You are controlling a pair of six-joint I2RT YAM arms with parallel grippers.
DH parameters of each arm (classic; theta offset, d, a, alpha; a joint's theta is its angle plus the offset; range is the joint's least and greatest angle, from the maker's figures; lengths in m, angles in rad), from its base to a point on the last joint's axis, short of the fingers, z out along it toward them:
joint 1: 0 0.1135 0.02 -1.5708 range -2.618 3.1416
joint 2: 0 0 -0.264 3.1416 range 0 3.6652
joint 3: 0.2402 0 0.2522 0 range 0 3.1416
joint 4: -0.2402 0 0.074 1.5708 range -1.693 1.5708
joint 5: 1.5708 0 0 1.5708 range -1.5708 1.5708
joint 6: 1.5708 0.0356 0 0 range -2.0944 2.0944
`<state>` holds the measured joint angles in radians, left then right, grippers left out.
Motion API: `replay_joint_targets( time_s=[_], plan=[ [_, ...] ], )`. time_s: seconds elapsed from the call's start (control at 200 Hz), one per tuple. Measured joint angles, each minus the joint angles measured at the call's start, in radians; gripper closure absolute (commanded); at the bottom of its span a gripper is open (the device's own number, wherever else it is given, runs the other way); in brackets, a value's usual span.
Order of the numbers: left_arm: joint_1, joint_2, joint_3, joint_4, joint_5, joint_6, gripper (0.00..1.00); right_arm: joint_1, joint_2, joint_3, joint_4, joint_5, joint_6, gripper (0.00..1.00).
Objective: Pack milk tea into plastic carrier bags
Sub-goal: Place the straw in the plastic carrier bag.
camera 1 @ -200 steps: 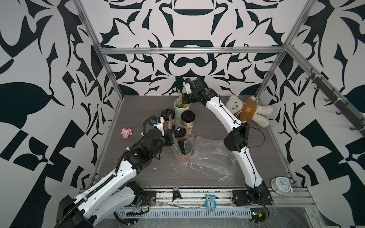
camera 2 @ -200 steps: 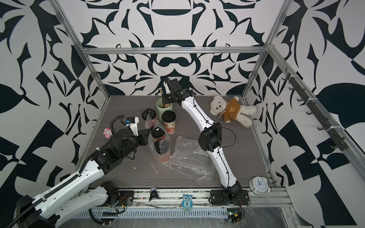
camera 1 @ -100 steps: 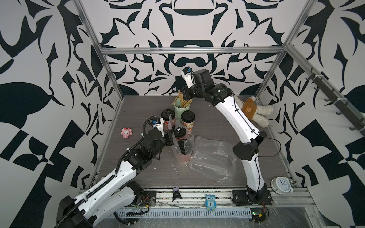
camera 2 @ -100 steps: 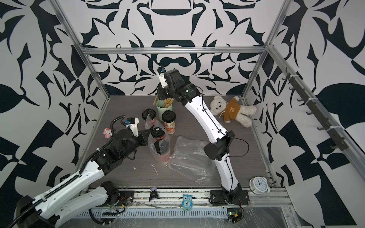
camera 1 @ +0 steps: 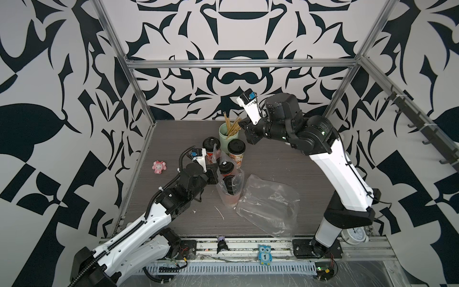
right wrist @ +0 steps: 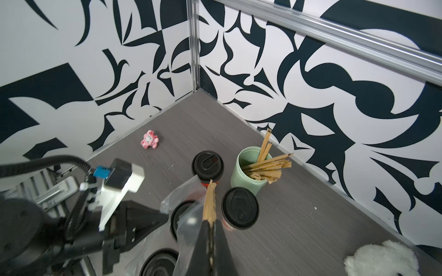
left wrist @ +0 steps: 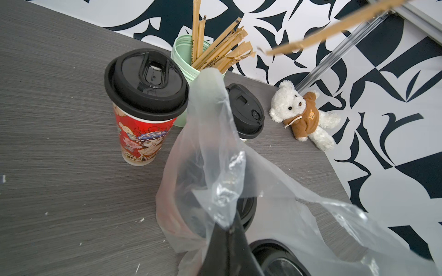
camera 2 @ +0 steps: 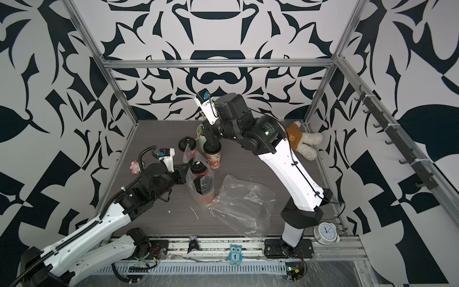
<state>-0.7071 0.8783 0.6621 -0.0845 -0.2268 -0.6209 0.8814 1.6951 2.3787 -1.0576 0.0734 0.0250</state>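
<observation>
The right gripper [right wrist: 210, 223] is closed on one paper-wrapped straw [right wrist: 210, 199], whose long axis runs in line with the fingers and points out beyond their tips; the gripper hangs high over the back of the surface [camera 1: 285, 159], near the mint-green cup [right wrist: 248, 176] of straws. The left gripper [left wrist: 229, 230] is closed too, pinching a handle loop of the upright carrier bag [camera 1: 231, 192] and holding it up. That bag stands nearer the robot's base than the raised straw and well below it, so the coming move, probably dropping the straw in, turns on bringing the straw toward the base and down to the bag's mouth; the right arm carries the straw, while the left arm is the nearer to the bag. The milk tea cups number four: a nearer bagged cup [camera 1: 229, 184] and a farther bagged cup [camera 1: 226, 169] appear to sit inside the held bag; a red cup [camera 1: 211, 147] and a cream cup [camera 1: 237, 151] stand outside, just behind it. The carrier bags number two; the second carrier bag [camera 1: 268, 206] lies flat and empty just beside the first. One straw is held; those in the cup are too bunched to count.
</observation>
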Motion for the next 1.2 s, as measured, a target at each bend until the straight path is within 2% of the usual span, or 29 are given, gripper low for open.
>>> replay_joint_targets(
  time_s=[0.255, 0.605, 1.2],
  plan=[
    [0.0, -0.005, -0.002, -0.003, 0.007, 0.0, 1.0, 0.034, -0.158, -0.167, -0.032, -0.079, 0.061, 1.0],
    [0.0, -0.019, -0.015, -0.004, 0.022, 0.0, 1.0, 0.07, -0.169, -0.321, -0.045, -0.14, 0.126, 1.0],
    [0.0, -0.019, -0.015, -0.001, 0.052, -0.011, 1.0, 0.091, -0.184, -0.328, -0.101, -0.25, 0.156, 1.0]
  ],
)
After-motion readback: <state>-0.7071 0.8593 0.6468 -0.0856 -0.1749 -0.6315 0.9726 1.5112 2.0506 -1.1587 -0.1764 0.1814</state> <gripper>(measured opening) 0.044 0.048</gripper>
